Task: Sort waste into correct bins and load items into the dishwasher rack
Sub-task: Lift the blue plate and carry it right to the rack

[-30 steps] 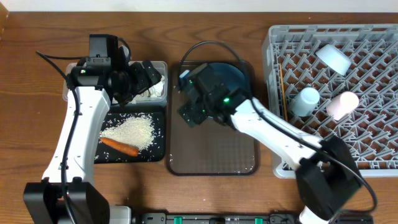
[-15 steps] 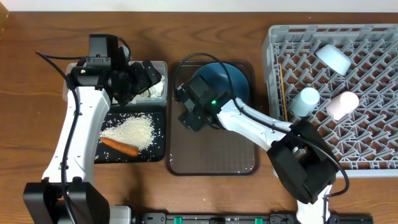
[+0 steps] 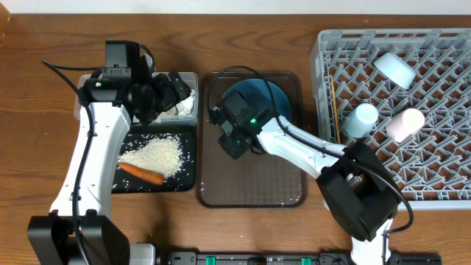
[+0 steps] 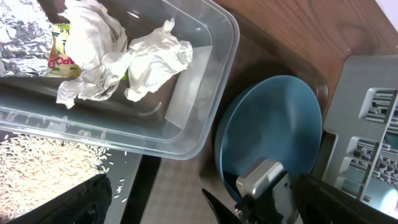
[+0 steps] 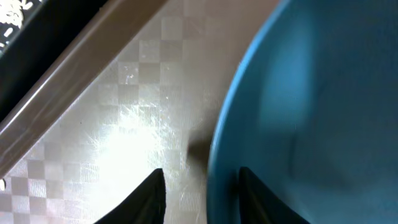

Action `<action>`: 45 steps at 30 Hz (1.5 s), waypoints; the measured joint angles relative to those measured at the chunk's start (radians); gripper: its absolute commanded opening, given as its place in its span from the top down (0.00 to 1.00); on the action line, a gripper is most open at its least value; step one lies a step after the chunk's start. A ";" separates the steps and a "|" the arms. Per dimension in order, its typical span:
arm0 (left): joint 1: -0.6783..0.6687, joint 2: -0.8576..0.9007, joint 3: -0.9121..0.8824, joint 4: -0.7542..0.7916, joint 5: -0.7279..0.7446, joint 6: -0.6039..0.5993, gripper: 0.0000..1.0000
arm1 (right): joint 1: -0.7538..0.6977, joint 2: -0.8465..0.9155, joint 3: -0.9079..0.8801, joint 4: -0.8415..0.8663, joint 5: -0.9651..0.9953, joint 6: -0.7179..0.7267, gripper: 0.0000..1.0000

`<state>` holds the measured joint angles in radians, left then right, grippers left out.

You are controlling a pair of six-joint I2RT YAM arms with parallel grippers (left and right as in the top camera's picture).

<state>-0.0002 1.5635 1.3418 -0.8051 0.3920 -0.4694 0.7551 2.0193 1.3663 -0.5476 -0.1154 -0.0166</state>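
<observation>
The right gripper (image 5: 199, 196) is seen low over the brown tray (image 3: 250, 184), its jaws parted and set astride the left rim of the plate (image 3: 271, 92). One fingertip (image 5: 152, 193) is placed outside the rim over the tray's chequered floor, the other (image 5: 249, 193) inside over the blue surface. The rim is not seen to be pinched. Most of the plate is spread beyond the gripper, toward the rack (image 3: 324, 59).

In the rack, well away from this gripper, the chopsticks (image 3: 333, 103), blue cup (image 3: 360, 119), pink cup (image 3: 405, 124) and bowl (image 3: 395, 70) are lodged among the pegs.

The left gripper (image 3: 176, 92) is held above the tub (image 4: 227, 37) with its fingers spread wide and nothing between them. Beneath it the tissue (image 4: 155, 59) and foil (image 4: 25, 31) are heaped in the tub. The rice (image 3: 154, 154) and carrot (image 3: 141, 174) are laid in the black tray (image 3: 189, 173), just beside the tub.
</observation>
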 measured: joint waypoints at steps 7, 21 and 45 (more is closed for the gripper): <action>0.000 0.000 0.000 0.000 0.000 0.000 0.05 | 0.000 0.000 0.000 0.000 0.006 0.000 0.82; 0.000 0.000 0.000 0.000 0.000 0.000 0.05 | 0.000 -0.019 0.014 0.039 0.052 -0.015 0.99; 0.000 0.000 0.000 0.000 0.000 0.000 0.05 | -0.777 -0.753 0.015 -0.088 -0.616 0.089 0.99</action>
<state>-0.0002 1.5635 1.3418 -0.8051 0.3920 -0.4698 -0.0223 1.2667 1.3815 -0.6353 -0.7311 0.0727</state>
